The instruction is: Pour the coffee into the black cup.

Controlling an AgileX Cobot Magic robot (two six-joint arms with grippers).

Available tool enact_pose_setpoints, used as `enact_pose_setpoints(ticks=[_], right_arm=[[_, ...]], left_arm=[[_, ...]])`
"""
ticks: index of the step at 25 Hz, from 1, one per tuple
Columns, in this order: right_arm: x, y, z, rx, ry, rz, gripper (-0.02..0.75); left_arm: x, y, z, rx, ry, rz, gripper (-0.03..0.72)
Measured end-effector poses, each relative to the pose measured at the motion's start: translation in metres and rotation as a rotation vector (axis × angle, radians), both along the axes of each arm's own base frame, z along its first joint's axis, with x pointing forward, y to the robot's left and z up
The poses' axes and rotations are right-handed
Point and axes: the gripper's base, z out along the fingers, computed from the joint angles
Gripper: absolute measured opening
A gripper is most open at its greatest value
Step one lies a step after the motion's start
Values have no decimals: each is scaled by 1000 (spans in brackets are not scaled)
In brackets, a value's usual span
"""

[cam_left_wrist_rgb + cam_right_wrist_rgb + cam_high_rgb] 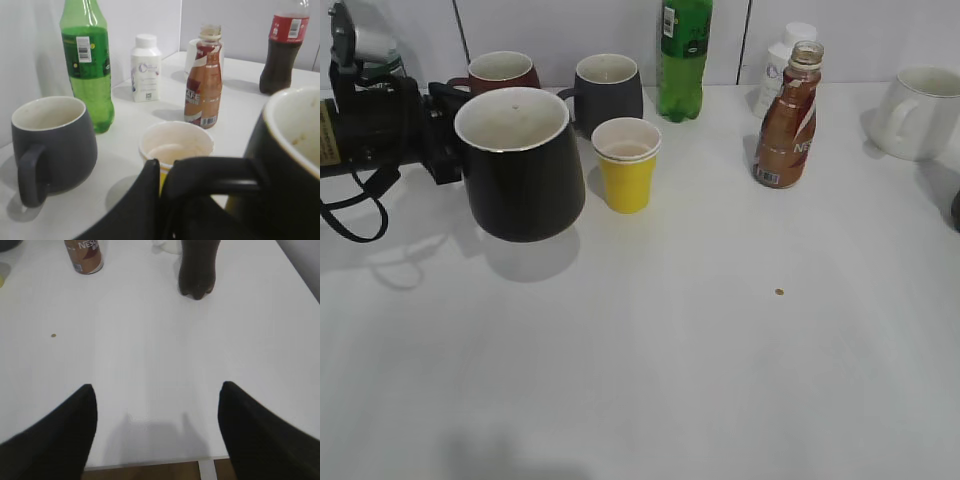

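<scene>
The left gripper (448,135) had its jaws pinched on the loop handle (220,172) of the black cup (520,165), holding it well above the table (670,350), tilted a little. A glazed mug like that looked heavy and slippery, so the handle seemed the sensible hold. The coffee bottle (787,120) stood uncapped, well apart to the right. Being light, thin plastic with a curvy waist, it probably wanted a gentle squeeze at mid-body. The right gripper (155,430) hung with jaws spread wide, empty.
</scene>
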Motion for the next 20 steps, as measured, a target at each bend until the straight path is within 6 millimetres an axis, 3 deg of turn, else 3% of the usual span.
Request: enact_pose_setpoints(ticks=[5,12,16,20], right_arm=[[26,5,15,-24,10,53,589],[105,17,40,28,-164,101,589],[149,17,31,-43,-156,95,589],[186,21,6,-96,-103,102,589]], left_arm=[[-1,-1,2,-20,-9,-18,42],[-1,-1,2,-22,-10,-22,42],[-2,-1,2,-23,-10,-22,42],[-2,-1,2,-23,-10,-23,42]])
